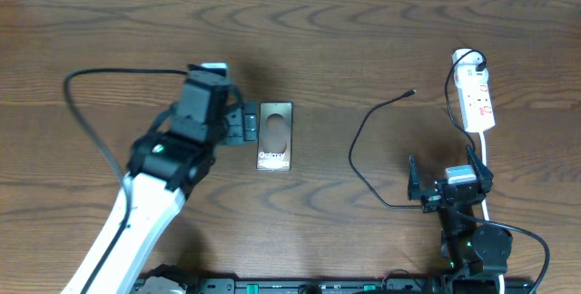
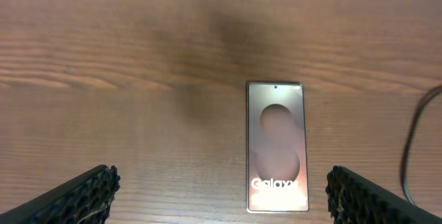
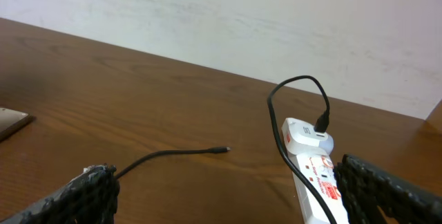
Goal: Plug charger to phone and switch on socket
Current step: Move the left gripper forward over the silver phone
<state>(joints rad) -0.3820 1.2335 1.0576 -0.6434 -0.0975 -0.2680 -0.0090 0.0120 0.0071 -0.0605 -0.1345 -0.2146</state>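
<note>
The phone (image 1: 275,136) lies flat at the table's middle, its "Galaxy" lettering toward the front. My left gripper (image 1: 249,123) is open just left of it. In the left wrist view the phone (image 2: 277,144) lies between the open fingers (image 2: 224,200), nearer the right one. The charger (image 1: 356,142) curves across the table, its small tip (image 1: 413,93) free and its black plug in the socket (image 1: 477,99). My right gripper (image 1: 447,180) is open and empty in front of the socket. The right wrist view shows the charger (image 3: 173,153), the socket (image 3: 316,175) and open fingers (image 3: 228,196).
The socket's white cord (image 1: 487,162) runs toward the front beside my right gripper. A black robot cable (image 1: 80,103) loops at the left. The table's back edge meets a pale wall (image 3: 276,16). A corner of the phone (image 3: 10,122) shows at the far left.
</note>
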